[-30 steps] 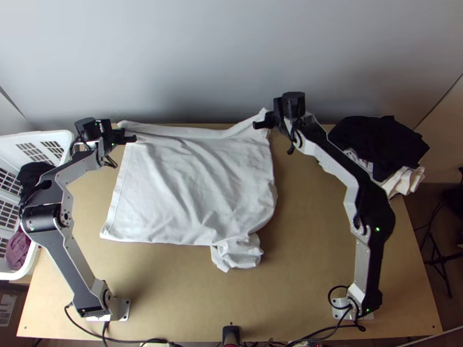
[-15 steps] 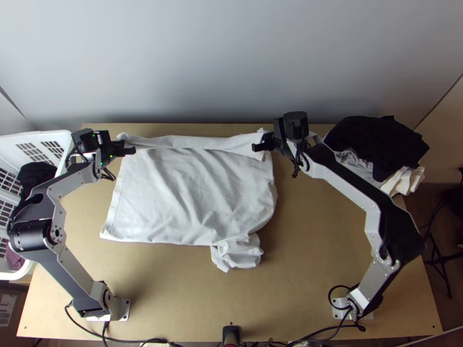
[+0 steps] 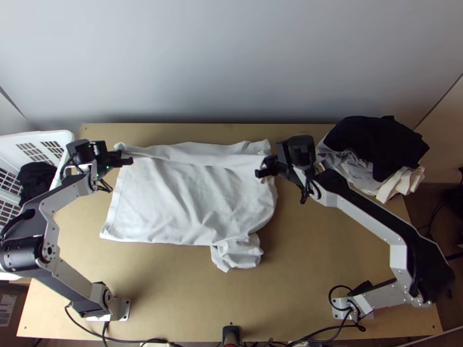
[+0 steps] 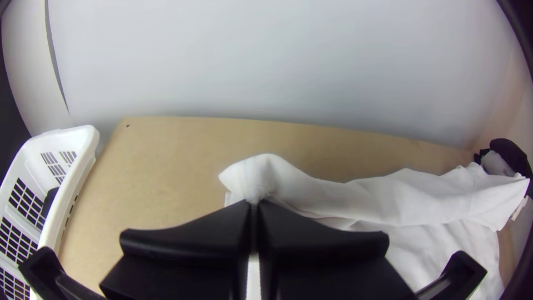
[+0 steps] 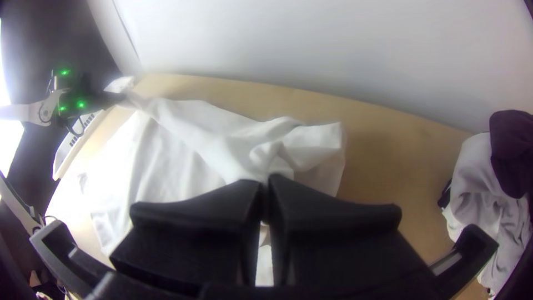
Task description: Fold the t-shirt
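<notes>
Left end effector (image 4: 255, 204) and right end effector (image 5: 266, 180) are closed tight, gripping the t-shirt (image 3: 191, 196); uneven pulling could skew the fold.

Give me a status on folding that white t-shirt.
Already done: the t-shirt lies mostly spread on the table. In hand: the left gripper and right gripper pinch it near opposite ends of its far side, a loose band of cloth running between them. Remaining: probably most of the folding, since the main panel lies flat and the near edge has a bunched part.
</notes>
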You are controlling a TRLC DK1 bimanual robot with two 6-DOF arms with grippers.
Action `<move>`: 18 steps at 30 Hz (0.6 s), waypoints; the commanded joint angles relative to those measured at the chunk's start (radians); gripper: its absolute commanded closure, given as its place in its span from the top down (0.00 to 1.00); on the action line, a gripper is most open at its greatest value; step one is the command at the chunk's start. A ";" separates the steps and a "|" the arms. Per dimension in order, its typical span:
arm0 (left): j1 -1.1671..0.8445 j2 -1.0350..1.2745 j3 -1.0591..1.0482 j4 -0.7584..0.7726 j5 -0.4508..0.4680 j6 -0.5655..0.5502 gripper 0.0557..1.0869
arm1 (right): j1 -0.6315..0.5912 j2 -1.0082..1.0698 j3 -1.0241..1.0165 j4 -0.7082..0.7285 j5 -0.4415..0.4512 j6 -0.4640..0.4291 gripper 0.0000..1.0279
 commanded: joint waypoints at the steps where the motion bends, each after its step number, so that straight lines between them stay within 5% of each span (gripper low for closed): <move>1: 0.010 -0.077 -0.106 -0.006 0.000 0.012 0.03 | 0.028 -0.099 -0.133 0.000 0.000 0.013 0.03; 18: -0.018 -0.127 -0.198 -0.009 -0.016 0.034 0.03 | 0.012 -0.189 -0.265 0.004 0.002 0.002 0.03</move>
